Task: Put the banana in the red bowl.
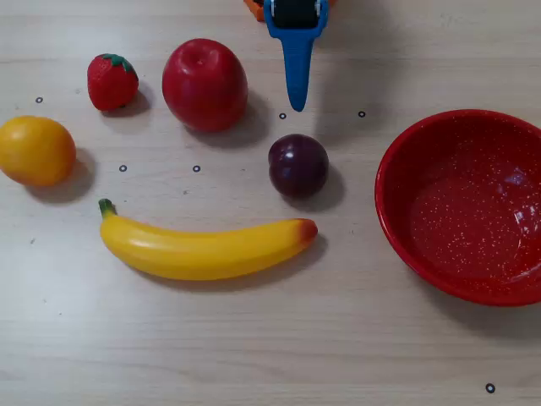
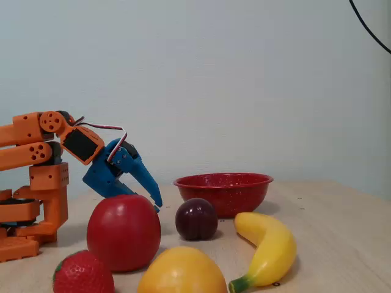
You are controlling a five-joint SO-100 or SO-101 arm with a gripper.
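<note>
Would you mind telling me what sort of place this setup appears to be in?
Probably a hobby or lab robot test bench, not a kitchen: a small orange arm stands on a pale wood-grain table before a bare wall, with glossy toy fruit like the banana and small marker dots on the tabletop.

banana (image 1: 203,250) x1 | red bowl (image 1: 406,245) x1 | red apple (image 1: 205,85) x1 | strawberry (image 1: 112,81) x1 | orange-yellow round fruit (image 1: 35,150) x1 | dark plum (image 1: 298,165) x1 | fruits total 5

A pale wooden table (image 1: 254,338) stands before a plain light-blue wall (image 2: 232,79).
</note>
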